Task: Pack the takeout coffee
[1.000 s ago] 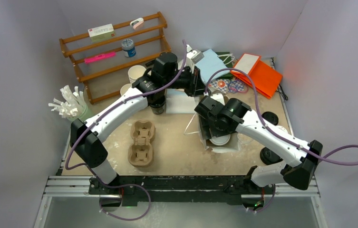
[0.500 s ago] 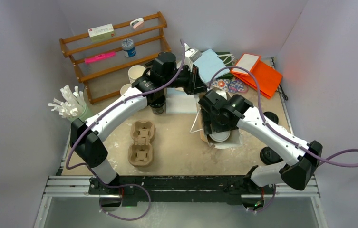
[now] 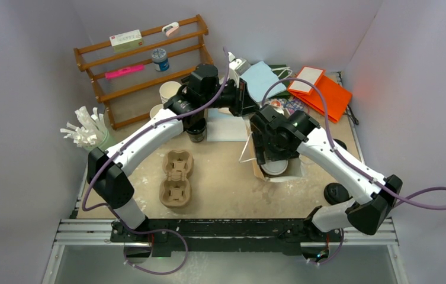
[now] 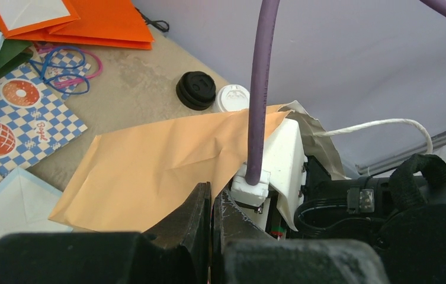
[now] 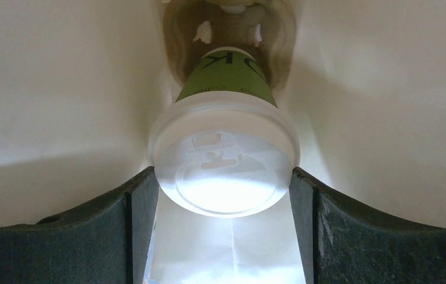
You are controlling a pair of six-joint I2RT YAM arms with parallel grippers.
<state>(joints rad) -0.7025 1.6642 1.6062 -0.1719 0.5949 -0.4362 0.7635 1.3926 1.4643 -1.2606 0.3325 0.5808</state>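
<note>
Right arm has swung its wrist slightly farther from the base and to the right, and the paper bag has shifted with it; the left arm has hardly moved. Step in hand, as judged: lowering the takeout coffee cup into the bag. The right end effector clasps the cup at its white lid, fingers touching the rim on both sides. The left end effector is pressed together beside the bag; whether paper is caught in it cannot be told. Next move likely calls for seating the cup upright on the bag floor, spreading the fingers, and withdrawing straight up clear of the rim and cord handle. The right wrist view alone shows the cup's green band and the white bag walls around it. The left wrist view alone shows the bag's kraft outside and a black lid and a white lid loose on the worktop.
</note>
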